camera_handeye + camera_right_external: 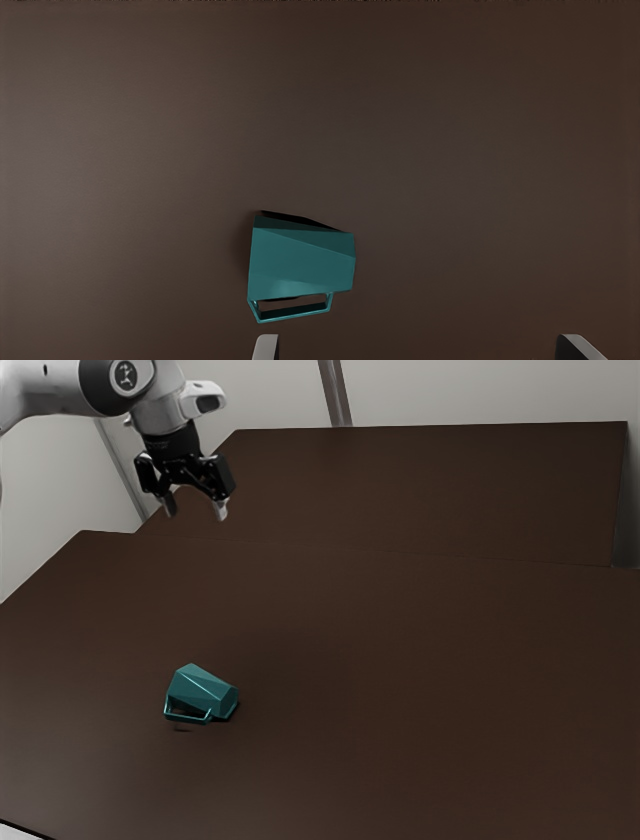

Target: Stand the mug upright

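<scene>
Dark brown surface (400, 650): a faceted, tapered teal mug (202, 693) lies on its side, its angular handle (295, 316) out sideways. Well apart from the mug, the black two-finger end effector (196, 512) is empty, fingertips wide apart. Best grip the body squarely, lift, then rotate it base-down.

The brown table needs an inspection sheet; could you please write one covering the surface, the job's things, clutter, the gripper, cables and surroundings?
Surface: dark brown table, smooth, with a soft sheen in the wrist view.
Job's things: teal faceted mug, lying on its side, not yet upright; its handle sticks out sideways.
Clutter: nothing seen.
Gripper: black gripper, open, raised above the table and apart from the mug.
Cables: nothing seen.
Surroundings: pale surfaces beyond the table, with a grey strip in the exterior view.
</scene>
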You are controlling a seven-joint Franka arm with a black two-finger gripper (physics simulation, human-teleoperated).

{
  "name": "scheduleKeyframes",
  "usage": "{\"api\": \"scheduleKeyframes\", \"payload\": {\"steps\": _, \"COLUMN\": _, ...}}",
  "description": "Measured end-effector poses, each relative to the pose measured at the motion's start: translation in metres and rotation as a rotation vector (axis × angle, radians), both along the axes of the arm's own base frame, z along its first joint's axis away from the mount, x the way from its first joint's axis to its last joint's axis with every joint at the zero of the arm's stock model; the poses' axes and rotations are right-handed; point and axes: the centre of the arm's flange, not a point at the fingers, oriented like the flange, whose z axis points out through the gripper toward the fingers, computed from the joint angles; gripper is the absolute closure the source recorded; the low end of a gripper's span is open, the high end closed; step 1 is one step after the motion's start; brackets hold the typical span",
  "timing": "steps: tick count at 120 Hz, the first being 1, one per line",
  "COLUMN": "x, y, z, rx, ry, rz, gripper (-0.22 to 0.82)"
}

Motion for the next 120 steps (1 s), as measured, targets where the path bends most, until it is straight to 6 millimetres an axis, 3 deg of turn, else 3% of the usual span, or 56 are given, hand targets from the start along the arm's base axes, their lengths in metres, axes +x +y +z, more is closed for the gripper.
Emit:
{"api": "scheduleKeyframes", "payload": {"steps": 47, "x": -0.017, "y": -0.029, "z": 0.013, "rx": -0.004, "ry": -0.002, "rz": -0.046, "gripper": 0.00}}
{"api": "scheduleKeyframes", "payload": {"steps": 63, "x": -0.026, "y": -0.029, "z": -0.004, "rx": -0.038, "ry": 0.039, "rz": -0.033, "gripper": 0.00}}
{"api": "scheduleKeyframes", "payload": {"steps": 73, "x": -0.027, "y": -0.006, "z": -0.022, "rx": -0.070, "ry": 0.073, "rz": 0.019, "gripper": 0.00}}
{"api": "scheduleKeyframes", "payload": {"steps": 100, "x": -0.034, "y": 0.097, "z": -0.081, "rx": -0.210, "ry": 0.101, "rz": 0.130, "gripper": 0.00}}
{"api": "scheduleKeyframes", "payload": {"steps": 120, "x": -0.032, "y": 0.121, "z": -0.106, "rx": -0.271, "ry": 0.042, "rz": -0.014, "gripper": 0.00}}
